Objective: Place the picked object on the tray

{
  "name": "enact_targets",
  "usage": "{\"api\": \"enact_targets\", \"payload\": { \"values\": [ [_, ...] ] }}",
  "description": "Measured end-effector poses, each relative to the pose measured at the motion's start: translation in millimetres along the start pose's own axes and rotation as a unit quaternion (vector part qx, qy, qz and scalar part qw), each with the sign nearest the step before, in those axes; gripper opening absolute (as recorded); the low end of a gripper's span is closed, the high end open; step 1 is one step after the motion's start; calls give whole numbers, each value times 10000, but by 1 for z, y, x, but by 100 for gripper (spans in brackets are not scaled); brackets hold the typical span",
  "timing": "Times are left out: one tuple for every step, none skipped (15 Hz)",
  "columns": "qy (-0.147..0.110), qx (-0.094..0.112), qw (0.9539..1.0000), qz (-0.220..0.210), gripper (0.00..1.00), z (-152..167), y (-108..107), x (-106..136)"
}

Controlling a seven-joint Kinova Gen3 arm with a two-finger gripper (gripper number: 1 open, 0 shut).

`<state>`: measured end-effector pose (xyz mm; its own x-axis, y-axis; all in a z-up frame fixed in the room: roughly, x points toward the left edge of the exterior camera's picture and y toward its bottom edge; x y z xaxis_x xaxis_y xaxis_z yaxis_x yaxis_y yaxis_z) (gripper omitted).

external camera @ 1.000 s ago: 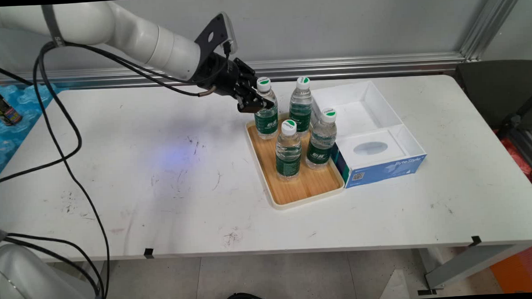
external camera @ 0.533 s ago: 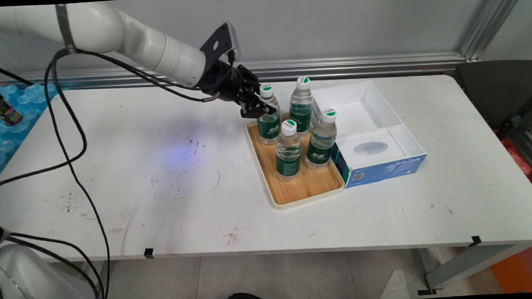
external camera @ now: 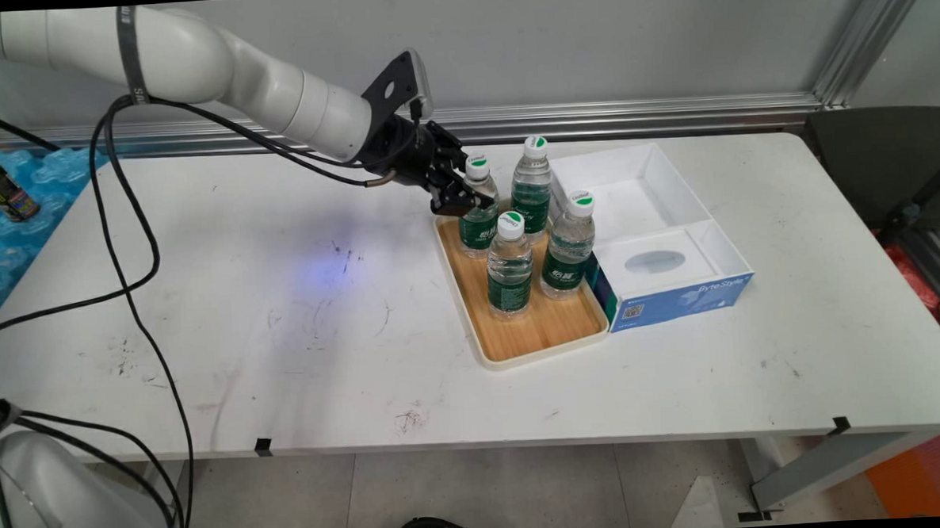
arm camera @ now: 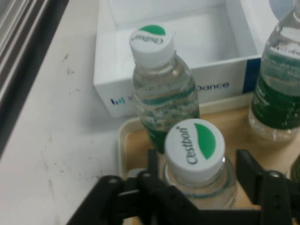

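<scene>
Bottle [external camera: 478, 208] stands upright, cap up, between the end effector's [external camera: 467, 199] fingers, which clasp its shoulder above the tray [external camera: 521, 337].

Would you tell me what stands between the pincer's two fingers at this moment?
A water bottle with a white and green Cestbon cap stands between the pincer's fingers on the wooden tray; the hand view shows it best.

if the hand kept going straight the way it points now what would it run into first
Probably the second water bottle, standing just beyond the water bottle between the hand's fingers. Behind that comes the white box's wall. Depth is hard to judge from these views.
</scene>
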<state>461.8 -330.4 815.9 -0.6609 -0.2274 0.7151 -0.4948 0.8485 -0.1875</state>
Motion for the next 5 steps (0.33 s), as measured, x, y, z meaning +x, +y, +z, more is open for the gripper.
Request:
{"api": "enact_targets", "payload": {
  "values": [
    [-8, -7, 10000, 3, 100, 1, 0, -1],
    [-8, -4, 10000, 7, 100, 1, 0, -1],
    [-12, -6, 10000, 12, 100, 2, 0, -1],
    [-15, -13, 10000, 23, 100, 3, 0, -1],
    [-16, -12, 10000, 33, 100, 3, 1, 0]
  ]
}}
